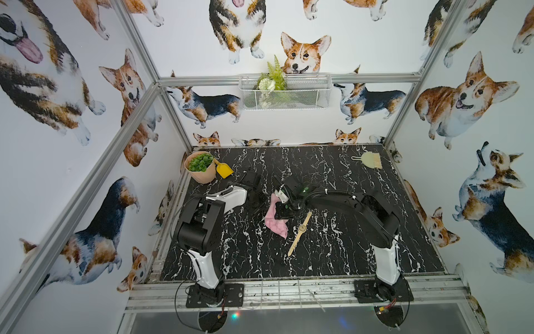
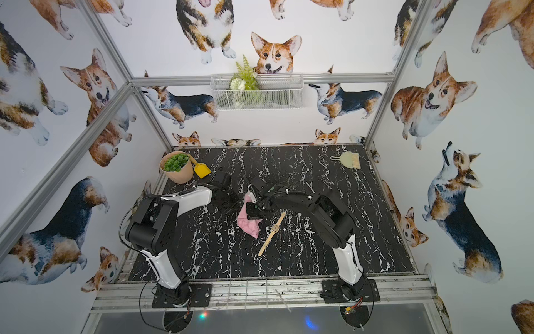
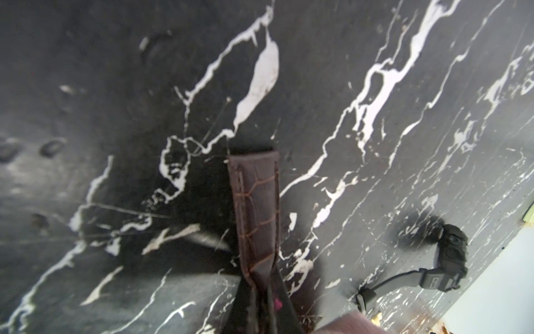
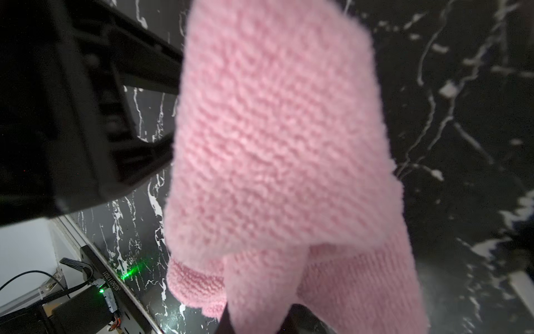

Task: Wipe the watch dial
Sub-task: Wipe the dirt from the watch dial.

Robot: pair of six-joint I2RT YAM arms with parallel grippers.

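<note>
Two black-and-white arms reach inward over the black marble table (image 1: 361, 254), the largest thing in both top views. A wire basket (image 1: 306, 95) with greenery hangs on the back wall. A potted plant (image 1: 200, 167) stands at the table's far left corner.

Next in size is the pink cloth (image 1: 276, 224), near the table's middle. The right gripper (image 1: 281, 212) is clamped tight on it, and in the right wrist view the fuzzy knit (image 4: 274, 144) hangs in front of the lens. Whether its lower edge rests on the table I cannot tell.

Just beside the cloth, on the right arm's side, lies a pale-strapped watch (image 1: 301, 228). It is flat, dial up, strap stretched out straight and slanted, with a sliver of table between the two.

A hand brush (image 1: 367, 160) lies near the far right corner, and a yellow scoop (image 1: 224, 170) sits just beside the pot.

Smallest, the left gripper (image 3: 264, 303) has its jaws almost closed, pinching a brown strap (image 3: 255, 202) with a crocodile grain. No dial on that strap is in view.
</note>
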